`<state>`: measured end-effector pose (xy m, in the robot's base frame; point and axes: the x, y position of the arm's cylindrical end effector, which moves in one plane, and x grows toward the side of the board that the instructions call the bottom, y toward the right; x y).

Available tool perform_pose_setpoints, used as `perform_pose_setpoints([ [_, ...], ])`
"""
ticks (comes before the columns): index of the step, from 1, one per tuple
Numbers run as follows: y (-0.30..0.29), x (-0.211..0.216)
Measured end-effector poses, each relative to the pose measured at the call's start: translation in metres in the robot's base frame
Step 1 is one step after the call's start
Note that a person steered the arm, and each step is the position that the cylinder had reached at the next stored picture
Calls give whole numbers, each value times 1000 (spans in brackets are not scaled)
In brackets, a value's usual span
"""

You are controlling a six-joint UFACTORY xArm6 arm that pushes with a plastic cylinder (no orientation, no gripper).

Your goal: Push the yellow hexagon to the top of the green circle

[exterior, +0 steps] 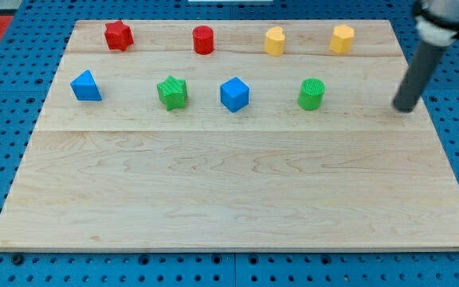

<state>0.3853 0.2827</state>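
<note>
Presently my tip (405, 108) is resting on the wooden board (237, 191) near its edge at the view's right, touching no block; there being no fingers on this rod, nothing is being held. The yellow hexagon (342, 38) is sitting in the row along the view's top, at roughly ten o'clock from my tip and well apart from it. The green circle (311, 94) is standing at about seven o'clock from the hexagon, near it, and at nine o'clock from my tip.

Risks, as judged: the hexagon is needing only a short shove toward nine o'clock. An off-centre contact on a flat facet is likely to spin the block rather than slide it. Overshooting risks driving it into the yellow heart-like block (275, 41) at its nine o'clock. Approaching carelessly from below risks clipping the green circle and displacing the reference.

Materials: the board is showing pale, smooth grain with seams running across. The blocks are appearing as small rigid pieces, the green ones finely ribbed. The rod is looking dark, matte and cylindrical.
</note>
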Motion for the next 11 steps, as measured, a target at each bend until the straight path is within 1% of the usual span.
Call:
perform_pose_setpoints([
  [1, 39, -55],
  [2, 10, -116],
  [3, -30, -154],
  [4, -78, -155],
  [5, -100, -138],
  [6, -135, -124],
  [7, -154, -152],
  [8, -193, -143],
  [9, -180, -103],
  [10, -169, -104],
  [11, -140, -126],
])
